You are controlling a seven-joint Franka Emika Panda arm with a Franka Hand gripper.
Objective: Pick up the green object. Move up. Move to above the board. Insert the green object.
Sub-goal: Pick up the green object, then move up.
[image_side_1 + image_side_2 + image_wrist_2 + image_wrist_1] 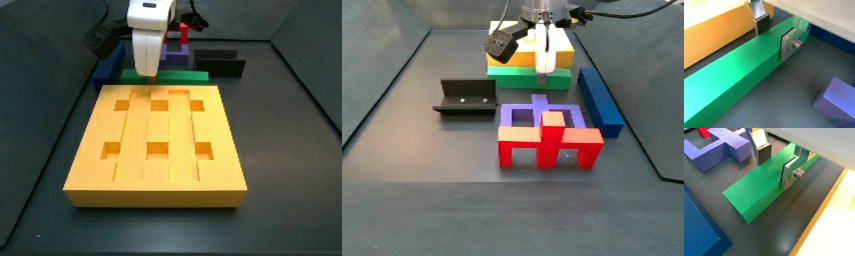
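Note:
The green object [754, 193] is a long green bar lying flat on the dark floor, right beside the board's [158, 140] end. It shows in both wrist views [737, 82] and both side views [167, 74] [529, 71]. My gripper [776, 174] is down over the bar with one finger on each long side [774, 44]. The near finger [789, 174] lies against the bar. The far finger's dark pad [764, 154] lies against the other side. The jaws are closed on the bar and the bar rests on the floor. The gripper also shows in both side views [144, 62] [543, 60].
A long blue bar [600, 100] lies beside the green bar. A purple piece [543, 115] and a red piece [549, 145] stand together. The black fixture [469, 97] stands on the floor. The board's edge [711, 35] runs close along the green bar.

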